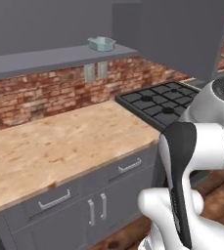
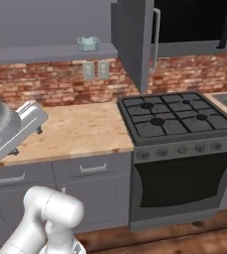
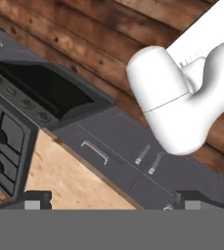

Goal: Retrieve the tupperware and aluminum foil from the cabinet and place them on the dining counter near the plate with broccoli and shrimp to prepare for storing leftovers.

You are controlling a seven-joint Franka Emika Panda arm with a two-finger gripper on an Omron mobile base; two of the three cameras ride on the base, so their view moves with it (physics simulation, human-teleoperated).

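End effector open over wooden worktop; brick wall behind.

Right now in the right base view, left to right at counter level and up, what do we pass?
Gripper over the wooden worktop → tupperware on the cabinet shelf → wall outlets → open cabinet door → stove.

— where's the arm?

— in the left base view it rises from about 5 o'clock, white links folded at a dark joint, the upper part bending off toward 3 o'clock. in the right base view it climbs from 7 o'clock, the hand at 9 o'clock.

— and the gripper?

— in the hand view its two dark fingertips sit far apart at 6 o'clock, jaws wide, nothing between them.
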